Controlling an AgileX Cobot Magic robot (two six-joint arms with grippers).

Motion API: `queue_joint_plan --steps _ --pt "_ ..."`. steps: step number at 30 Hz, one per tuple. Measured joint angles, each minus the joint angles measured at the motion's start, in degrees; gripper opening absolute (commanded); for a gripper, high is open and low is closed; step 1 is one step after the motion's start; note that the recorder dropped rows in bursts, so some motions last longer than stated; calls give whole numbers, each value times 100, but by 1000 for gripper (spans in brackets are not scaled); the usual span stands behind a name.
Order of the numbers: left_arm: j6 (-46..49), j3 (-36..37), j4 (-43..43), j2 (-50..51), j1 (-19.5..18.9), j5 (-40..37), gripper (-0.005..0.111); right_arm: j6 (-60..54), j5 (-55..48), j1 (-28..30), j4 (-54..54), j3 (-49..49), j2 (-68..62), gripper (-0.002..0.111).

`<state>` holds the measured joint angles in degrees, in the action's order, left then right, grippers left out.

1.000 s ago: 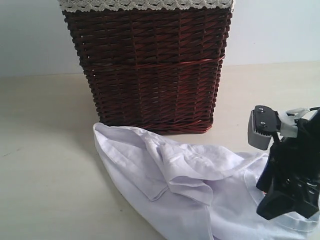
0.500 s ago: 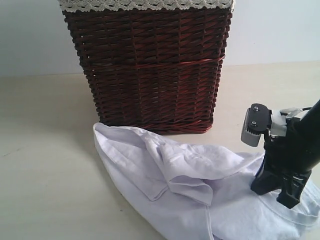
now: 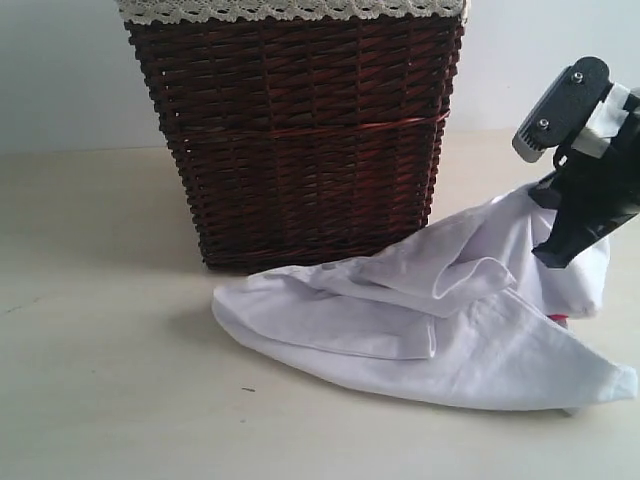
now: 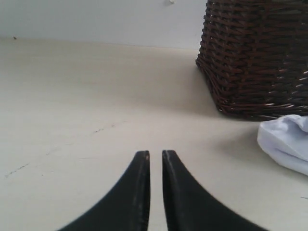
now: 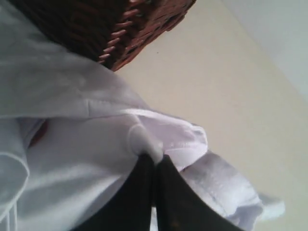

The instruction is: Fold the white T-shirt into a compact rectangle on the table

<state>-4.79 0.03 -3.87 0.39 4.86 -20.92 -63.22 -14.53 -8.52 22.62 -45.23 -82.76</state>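
Plainly the fold has hardly begun. The shirt lies in a loose, rumpled heap on the table, toward its near right part. It sits just in front of the basket, which stands back near the table's far edge. One end of the cloth comes close to the basket's foot, though I cannot tell whether it touches.

The right gripper has its jaws pressed together on a small pinch of the shirt's hem or seam. That part is lifted off the table, so the cloth rises to the gripper in a slack tent at the right end. The rest of the cloth lies on the surface. A fleck of red shows under the raised folds, probably the print, so the front is mostly hidden.

The left gripper hangs over bare table to the left, well apart from the shirt. Its jaws are all but together, with only a thin slit between them and nothing in it.

Nothing is done yet toward a rectangle. No sleeve is laid out, no edge is straight, and layers overlap at random. As I judge it, the shirt must first be spread flat and smoothed, which likely needs a second corner taken by the left gripper. Then the sleeves and sides fold in, and the length folds over. The single small pinch could slip if pulled hard.
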Motion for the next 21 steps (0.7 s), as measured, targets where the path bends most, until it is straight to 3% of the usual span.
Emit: queue_joint_plan --steps 6,8,13,16,19,21 --pt "0 0 0 0 0 0 12 30 835 0 0 0 -639 53" --pt "0 0 0 0 0 0 12 153 1029 0 0 0 -780 58" --pt "0 0 0 0 0 0 12 620 987 0 0 0 -501 56" --pt "0 0 0 0 0 0 12 670 130 0 103 0 112 54" --pt "0 0 0 0 0 0 12 -703 -2625 0 18 55 551 54" --pt "0 0 0 0 0 0 12 -907 -3241 0 -255 262 306 54"
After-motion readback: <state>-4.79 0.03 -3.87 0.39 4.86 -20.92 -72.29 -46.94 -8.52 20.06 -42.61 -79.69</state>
